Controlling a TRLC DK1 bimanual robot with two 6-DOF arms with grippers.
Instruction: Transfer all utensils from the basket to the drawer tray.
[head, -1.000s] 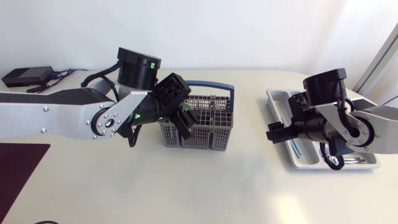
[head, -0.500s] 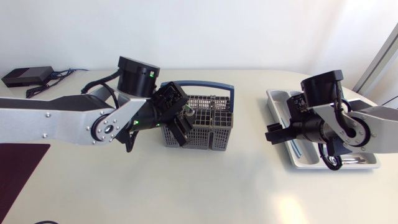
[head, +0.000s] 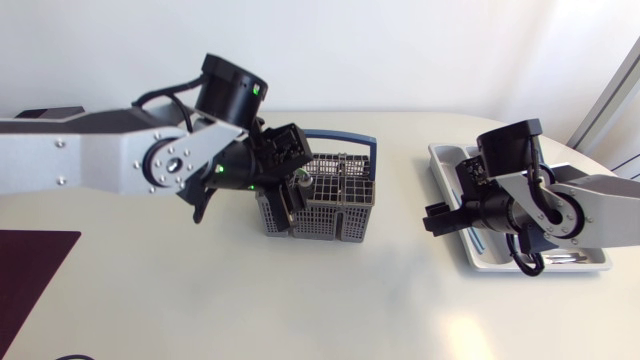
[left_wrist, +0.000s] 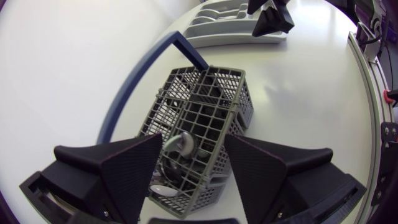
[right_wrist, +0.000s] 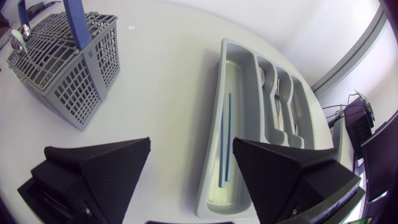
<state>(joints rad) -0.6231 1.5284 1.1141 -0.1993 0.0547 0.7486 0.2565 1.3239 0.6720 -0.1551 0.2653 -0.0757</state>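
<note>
The grey wire basket (head: 335, 215) with a blue handle (head: 340, 136) stands mid-table. My left gripper (head: 289, 192) hangs open over its left end. In the left wrist view the basket (left_wrist: 217, 106) lies between and beneath the open fingers (left_wrist: 112, 168), with spoon heads (left_wrist: 182, 144) sticking up in its near compartment. The grey drawer tray (head: 447, 160) lies at the right. My right gripper (head: 440, 218) is open, empty, low over the left edge of the tray. The tray (right_wrist: 239, 74) holds two blue sticks (right_wrist: 224, 140) in its long compartment and metal cutlery (right_wrist: 277, 93) in others.
A dark red mat (head: 30, 270) lies at the table's front left corner. The basket (right_wrist: 62, 62) is to the left of my right gripper (right_wrist: 189, 168), with bare table between them. Bare table also runs along the front edge.
My left arm has swung toward the back of the table while its gripper stayed over the basket's left end. The right gripper has sunk slightly.
</note>
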